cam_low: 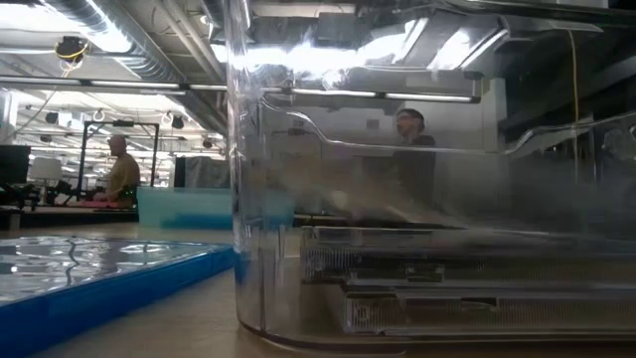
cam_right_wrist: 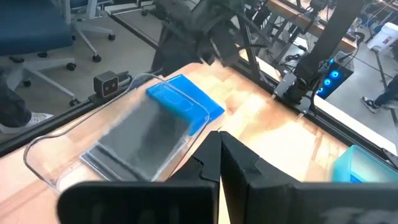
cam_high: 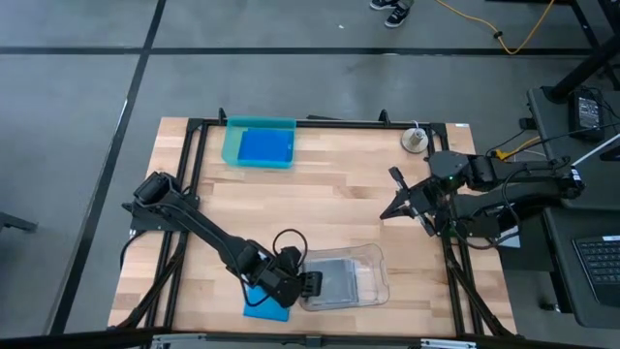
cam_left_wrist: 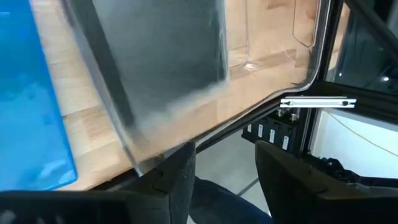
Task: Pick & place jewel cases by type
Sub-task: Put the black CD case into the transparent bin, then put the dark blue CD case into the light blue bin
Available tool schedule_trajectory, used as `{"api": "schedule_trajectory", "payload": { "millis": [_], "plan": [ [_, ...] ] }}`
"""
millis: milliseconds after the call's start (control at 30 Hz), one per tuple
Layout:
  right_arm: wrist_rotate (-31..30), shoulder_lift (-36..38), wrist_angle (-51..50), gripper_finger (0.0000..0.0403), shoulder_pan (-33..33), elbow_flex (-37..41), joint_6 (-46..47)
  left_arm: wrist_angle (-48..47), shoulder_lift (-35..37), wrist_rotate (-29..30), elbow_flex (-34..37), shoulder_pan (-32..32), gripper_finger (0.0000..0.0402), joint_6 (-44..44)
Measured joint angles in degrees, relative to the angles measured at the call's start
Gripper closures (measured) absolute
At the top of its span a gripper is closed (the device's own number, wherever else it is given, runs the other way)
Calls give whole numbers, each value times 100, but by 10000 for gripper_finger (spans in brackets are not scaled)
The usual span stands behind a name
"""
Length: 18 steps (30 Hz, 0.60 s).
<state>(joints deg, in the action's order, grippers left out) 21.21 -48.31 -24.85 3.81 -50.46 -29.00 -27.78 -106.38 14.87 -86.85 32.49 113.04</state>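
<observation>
Over on the left half of the pale wooden slatted surface (cam_high: 329,204), the left gripper (cam_high: 312,284) moves well above the near edge, its fingers (cam_left_wrist: 177,177) parted and holding nothing, right at the left end of a large clear plastic tray (cam_high: 373,260). Inside that tray lies a stack of dark grey square jewel cases (cam_high: 337,282), thin and flat, smoky through the clear wall; from table height their layered edges show one above another. Just to the left of the tray, partly under the left arm, a bright blue rectangular jewel case (cam_high: 263,306) lies flat on the wood at the near edge, glossy and thin. At the far edge, left of centre, a teal translucent tray (cam_high: 258,143) holds blue jewel cases (cam_high: 265,146) lying flat; how many I cannot tell. No lettering on any case can be read.

Further right, a small round pale object (cam_high: 416,139) rests near the far right corner. The right gripper (cam_high: 396,206) hangs above the right side of the surface, well apart from both trays, its fingers (cam_right_wrist: 208,158) pressed together with nothing between them.

A black metal frame (cam_high: 194,174) borders the surface; grey floor with dark lines lies around it. Beyond, a workshop with ceiling ducts and strip lights, a seated person (cam_low: 121,171) at a desk and another person (cam_low: 412,149) seen through the clear plastic.
</observation>
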Motion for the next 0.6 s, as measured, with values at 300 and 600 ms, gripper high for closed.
{"api": "schedule_trajectory", "payload": {
  "millis": [300,600],
  "plan": [
    [0,0,-65,396,0,-1,-23,-739,597,19,-3,126,255,201],
    [-7,-2,-91,396,0,1,-16,-1807,428,-607,22,773,293,530]
  ]
}}
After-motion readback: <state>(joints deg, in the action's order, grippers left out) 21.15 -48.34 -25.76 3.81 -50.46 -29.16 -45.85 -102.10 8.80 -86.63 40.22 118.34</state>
